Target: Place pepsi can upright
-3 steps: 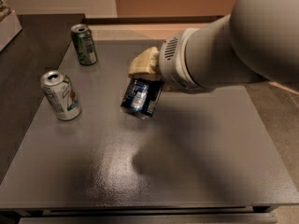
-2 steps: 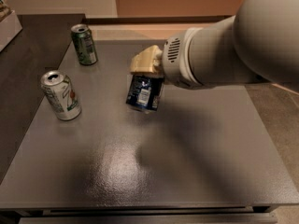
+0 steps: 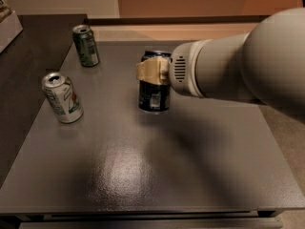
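The pepsi can, dark blue with a white label patch, stands upright near the middle of the grey table, its base at or just above the surface. My gripper comes in from the right and is shut on the can's upper part. A tan finger lies across the can's front just below its top rim. The wide white arm fills the right side of the view.
A green can stands upright at the table's back left. A silver-white can with green and red marks stands at the left. A pale box sits beyond the table's left edge.
The pepsi can was held tilted above the table. It has turned upright and moved a little farther back, still in my gripper.
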You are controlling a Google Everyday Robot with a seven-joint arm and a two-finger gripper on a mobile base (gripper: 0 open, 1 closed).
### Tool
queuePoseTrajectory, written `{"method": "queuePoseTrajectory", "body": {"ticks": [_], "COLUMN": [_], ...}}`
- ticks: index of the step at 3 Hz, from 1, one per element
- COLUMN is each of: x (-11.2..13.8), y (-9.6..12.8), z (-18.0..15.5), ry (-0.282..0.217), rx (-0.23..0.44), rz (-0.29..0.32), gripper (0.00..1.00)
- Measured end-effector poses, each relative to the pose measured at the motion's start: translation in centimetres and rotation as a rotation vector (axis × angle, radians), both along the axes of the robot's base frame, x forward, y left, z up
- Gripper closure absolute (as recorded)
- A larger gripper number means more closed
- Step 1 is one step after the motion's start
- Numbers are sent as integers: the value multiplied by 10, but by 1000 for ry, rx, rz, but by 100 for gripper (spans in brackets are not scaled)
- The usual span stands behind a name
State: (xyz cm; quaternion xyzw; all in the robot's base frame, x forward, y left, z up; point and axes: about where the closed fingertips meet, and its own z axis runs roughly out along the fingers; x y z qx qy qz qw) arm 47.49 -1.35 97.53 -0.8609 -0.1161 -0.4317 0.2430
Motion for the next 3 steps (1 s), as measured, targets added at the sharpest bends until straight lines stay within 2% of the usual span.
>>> {"method": "queuePoseTrajectory", "body": {"ticks": [1,2,3], "x": [8,17,24], "y": [-7,-13,-11], "z": [0,-1,-13], "ry": [-158,-270,-332], "rx": [-92,-159,-189], "rz": [23,45,60], "gripper": [100,100,100]}}
